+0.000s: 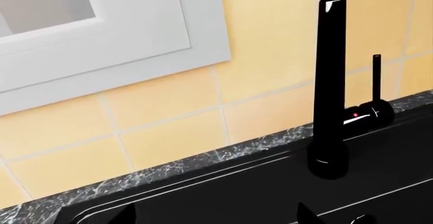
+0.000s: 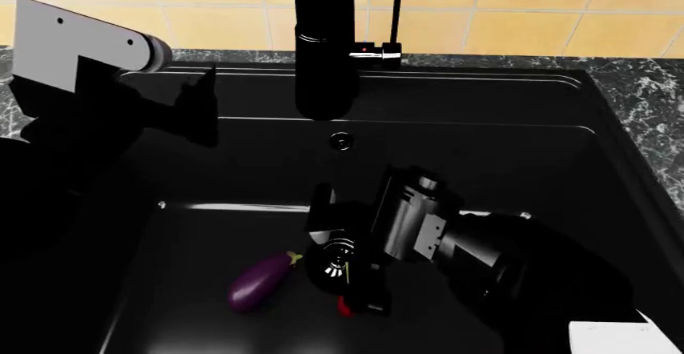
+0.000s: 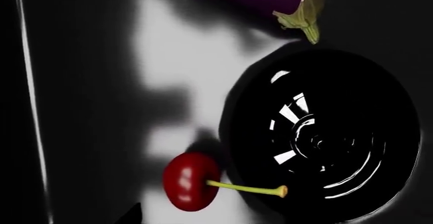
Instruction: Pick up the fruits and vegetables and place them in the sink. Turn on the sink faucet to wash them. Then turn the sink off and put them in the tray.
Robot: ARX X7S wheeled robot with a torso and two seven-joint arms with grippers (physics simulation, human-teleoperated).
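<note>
The left end effector (image 2: 198, 106) hangs above the sink (image 2: 598, 154) rim, left of the faucet (image 2: 323, 42), fingers apart. In the basin, the eggplant (image 2: 259, 280) lies just left of the drain (image 3: 321, 138). The cherry (image 2: 345, 306) sits beside the drain, under the right end effector (image 2: 353, 270), whose fingers are spread and empty. No writing is legible.

A glossy purple eggplant (image 2: 259, 281) with a green stem cap lies on its side on the floor of a deep black sink (image 2: 214, 234), its stem end just beside the round drain (image 3: 318, 138). A small red cherry (image 3: 190, 181) rests by the drain's rim, its thin stem reaching over it. A tall black faucet (image 2: 323, 42) stands at the back rim, its thin lever (image 2: 396, 19) upright.
</note>
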